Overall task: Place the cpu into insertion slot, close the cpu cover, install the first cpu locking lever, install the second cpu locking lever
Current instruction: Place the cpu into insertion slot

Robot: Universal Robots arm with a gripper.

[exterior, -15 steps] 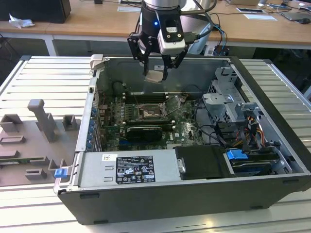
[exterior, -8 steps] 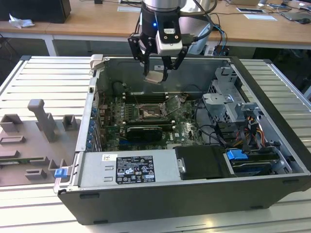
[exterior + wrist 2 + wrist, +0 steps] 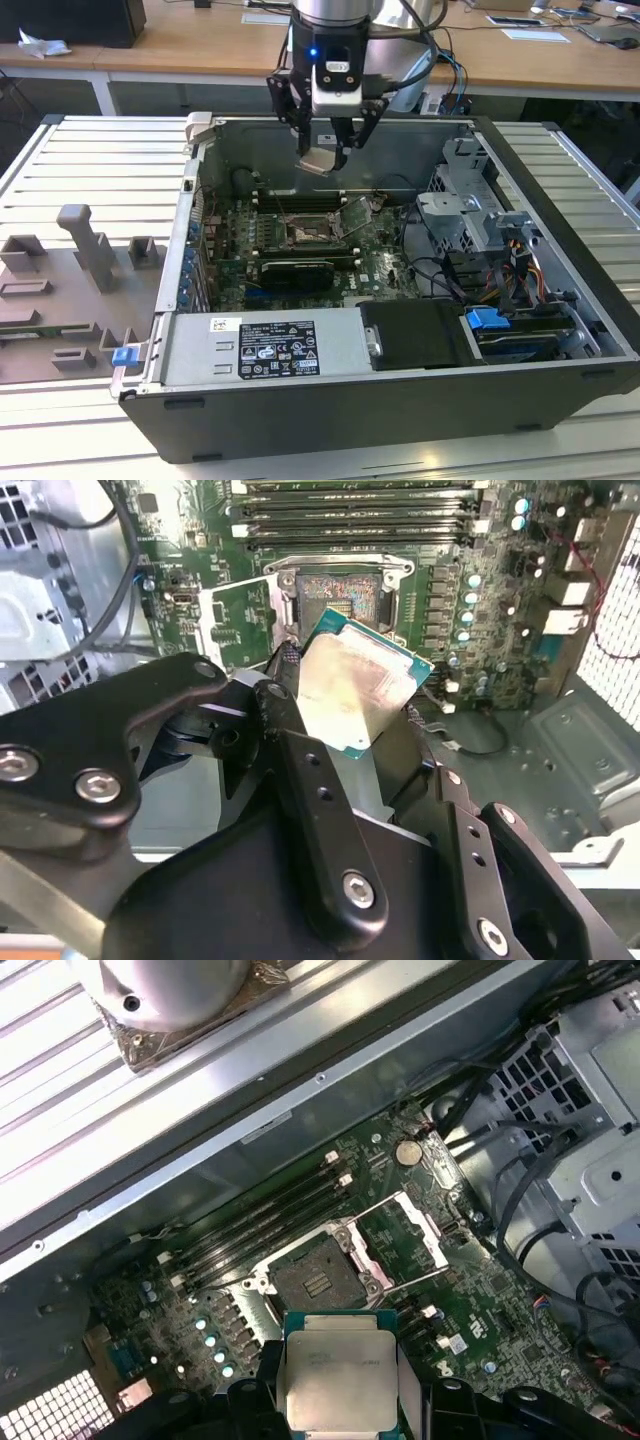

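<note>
The claw (image 3: 325, 148) is closed on the cpu (image 3: 320, 160), gripping the chip by its edges and holding it, somewhat tilted, in the air over the open computer case (image 3: 560, 330). The insertion slot (image 3: 305, 232) lies well below the chip and is unfilled, so the gap between them looks mostly downward. The cpu cover (image 3: 357, 215) stands swung up at the slot's edge on the exterior view's right.

Pale silvery-beige cpu (image 3: 355, 685), teal-green edge; dark insertion slot (image 3: 318, 1278), silver rim; green circuit board (image 3: 480, 1310); black gripper (image 3: 327, 150); pale grey ribbed table (image 3: 80, 160).
</note>
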